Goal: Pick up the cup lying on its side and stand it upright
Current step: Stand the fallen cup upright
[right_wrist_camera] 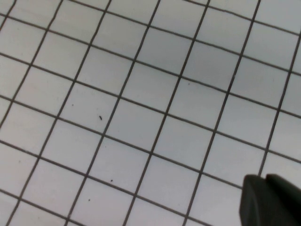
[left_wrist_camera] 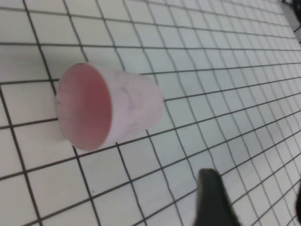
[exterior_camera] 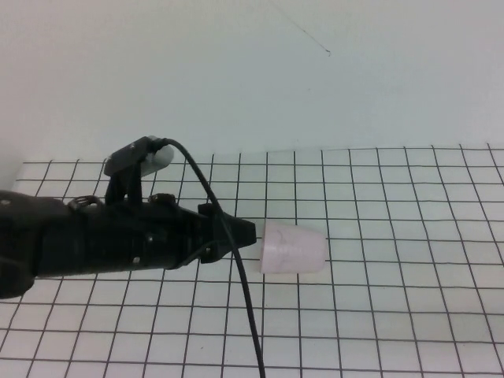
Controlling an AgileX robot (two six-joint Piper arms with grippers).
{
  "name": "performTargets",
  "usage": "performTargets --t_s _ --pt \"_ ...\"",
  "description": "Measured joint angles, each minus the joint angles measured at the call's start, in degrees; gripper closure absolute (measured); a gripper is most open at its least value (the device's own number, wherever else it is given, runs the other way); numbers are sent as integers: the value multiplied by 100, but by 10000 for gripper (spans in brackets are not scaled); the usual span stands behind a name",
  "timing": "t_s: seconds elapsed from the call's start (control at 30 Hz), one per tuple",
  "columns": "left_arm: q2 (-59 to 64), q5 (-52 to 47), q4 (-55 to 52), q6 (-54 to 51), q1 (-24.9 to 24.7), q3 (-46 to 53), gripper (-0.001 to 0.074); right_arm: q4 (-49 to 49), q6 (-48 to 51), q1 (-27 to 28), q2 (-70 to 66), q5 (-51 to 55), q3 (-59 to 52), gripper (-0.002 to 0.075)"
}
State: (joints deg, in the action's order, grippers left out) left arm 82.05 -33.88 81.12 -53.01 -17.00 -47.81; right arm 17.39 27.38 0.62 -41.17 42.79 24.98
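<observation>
The pale pink cup (exterior_camera: pixel 293 247) lies on its side on the grid mat, its wide rim turned toward my left gripper. In the left wrist view the cup (left_wrist_camera: pixel 127 106) shows its pinker inside facing the camera. My left gripper (exterior_camera: pixel 246 234) is just left of the rim, close to it and not around it. In the left wrist view the left gripper (left_wrist_camera: pixel 254 188) is open and empty, with one dark finger (left_wrist_camera: pixel 212 200) in view and the other at the frame edge. My right gripper (right_wrist_camera: pixel 264 179) is shut and empty over bare mat, out of the high view.
The white mat with black grid lines (exterior_camera: pixel 394 315) covers the table up to a plain pale wall (exterior_camera: pixel 236 71) behind it. A black cable (exterior_camera: pixel 244 283) hangs from the left arm down across the mat toward the front edge.
</observation>
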Motion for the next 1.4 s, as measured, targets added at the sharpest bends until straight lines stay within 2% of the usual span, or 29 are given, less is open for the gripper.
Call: performTargets --t_s 0.53,0.73,0.8,0.87,0.93,1.03,1.23,1.4 --pt "2434 76 39 327 0 -1642 297 250 131 0 202 -72 -43 729" --pt "3006 -545 362 435 0 -2114 300 229 131 0 202 -72 -43 729" --pt "3131 -719 506 435 0 -2200 339 229 131 0 202 -72 -43 729" --pt "3213 -773 492 463 0 -2280 408 229 131 0 202 -72 -43 729" --pt "3246 -771 492 476 0 -2294 521 229 131 0 202 -72 -43 729" --pt "3246 -780 429 476 0 -2294 731 229 131 0 202 -123 -43 728" --pt "3246 -1158 334 340 0 -2294 734 229 131 0 202 -178 -43 729" --pt "3067 -2138 216 -253 0 -2297 734 445 131 0 202 -282 -43 729"
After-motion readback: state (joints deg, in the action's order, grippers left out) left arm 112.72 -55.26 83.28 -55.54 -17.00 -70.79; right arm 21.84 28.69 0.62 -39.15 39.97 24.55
